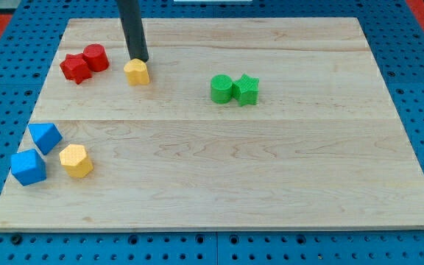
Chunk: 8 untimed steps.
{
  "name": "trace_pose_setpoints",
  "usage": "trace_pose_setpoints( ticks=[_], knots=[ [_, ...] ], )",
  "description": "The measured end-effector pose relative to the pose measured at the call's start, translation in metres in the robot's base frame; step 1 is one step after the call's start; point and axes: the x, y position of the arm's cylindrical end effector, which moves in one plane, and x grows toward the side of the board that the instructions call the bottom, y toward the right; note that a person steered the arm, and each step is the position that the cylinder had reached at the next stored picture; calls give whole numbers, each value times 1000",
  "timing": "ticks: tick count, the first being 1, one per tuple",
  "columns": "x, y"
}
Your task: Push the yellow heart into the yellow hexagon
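My tip: my tip (140,59) sits at the top edge of the yellow heart (137,72), touching it or just about (too close to tell which).

Hand: there is no hand here, only a dark rod with nothing to open, close or clamp.

Yellow heart: it lies near the view's top left on the wooden board (271,177), just to the right of the red blocks.

Yellow hexagon: the yellow hexagon (76,160) is near the view's bottom left, well apart from the heart.

Blue blocks: one blue block (45,137) sits just above the hexagon and to its left, and another blue block (28,167) sits beside it on the left.

Red blocks: a red star (75,69) and a red round block (95,57) touch each other.

Green blocks: a green round block (221,88) and a green star (246,90) sit side by side near the middle, far from the path.

How the heart handles: I think it is small, light and hard, so it should slide easily on the smooth wood, but it may spin or slip off to one side.

Where to push: I cannot grab it, so I would press on its top side, a bit toward the right, to send it down and left.

Watch out: the upper blue block is close to the way in.
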Motion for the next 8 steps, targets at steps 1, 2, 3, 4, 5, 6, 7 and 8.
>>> trace_pose_setpoints(
  ticks=[1, 2, 3, 4, 5, 6, 7, 8],
  knots=[
    [14, 0],
    [30, 1],
    [58, 19],
    [95, 19],
    [104, 38],
    [115, 67],
    [135, 27],
    [137, -16]
  ],
)
